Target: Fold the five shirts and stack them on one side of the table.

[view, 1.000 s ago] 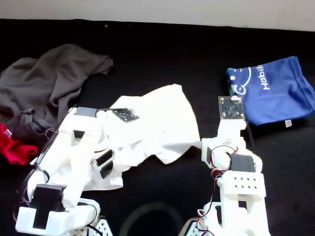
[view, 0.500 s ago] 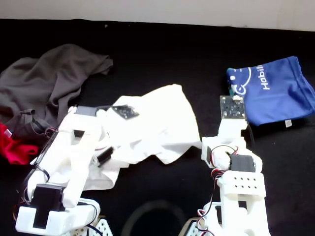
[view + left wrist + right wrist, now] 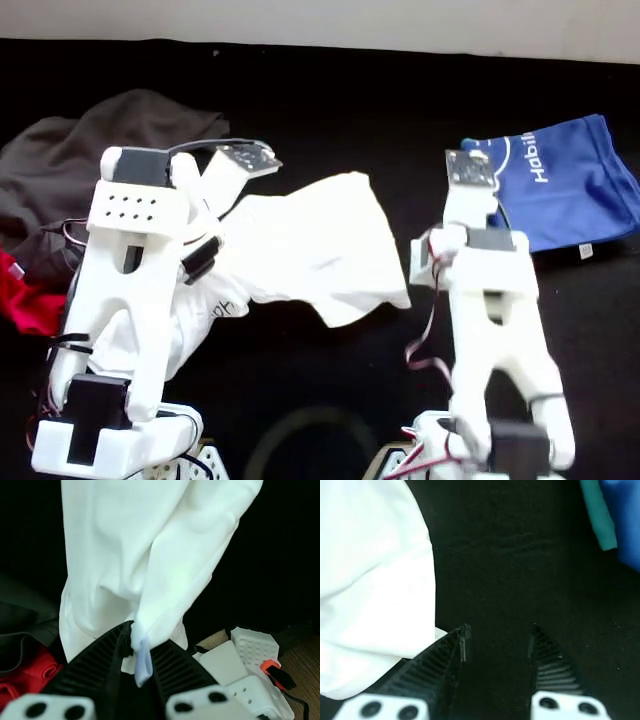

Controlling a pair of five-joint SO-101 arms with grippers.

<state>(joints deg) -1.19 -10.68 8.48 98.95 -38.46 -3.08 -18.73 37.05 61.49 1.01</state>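
My left gripper [image 3: 137, 652] is shut on a bunched edge of the white shirt [image 3: 150, 545], and the cloth hangs away from its fingers. In the high view the left arm stands raised over the shirt's left end, with the gripper [image 3: 201, 258] at the fabric and the white shirt [image 3: 315, 250] spread across the table's middle. My right gripper [image 3: 497, 630] is open over bare black table, its fingers holding nothing. The white shirt's edge [image 3: 375, 580] lies just beside one finger. The blue shirt [image 3: 560, 185] lies folded at the right, and its corner [image 3: 622, 520] is ahead of the right gripper.
A crumpled grey shirt [image 3: 90, 160] lies at the far left with a red shirt [image 3: 25, 305] beside it, both close to the left arm. The right arm [image 3: 485, 280] stretches between the white and blue shirts. The black table [image 3: 330, 110] is bare behind them.
The left arm has risen and swung toward the far side, lifting the white shirt's left end off the table. The right arm has stretched out farther toward the back.
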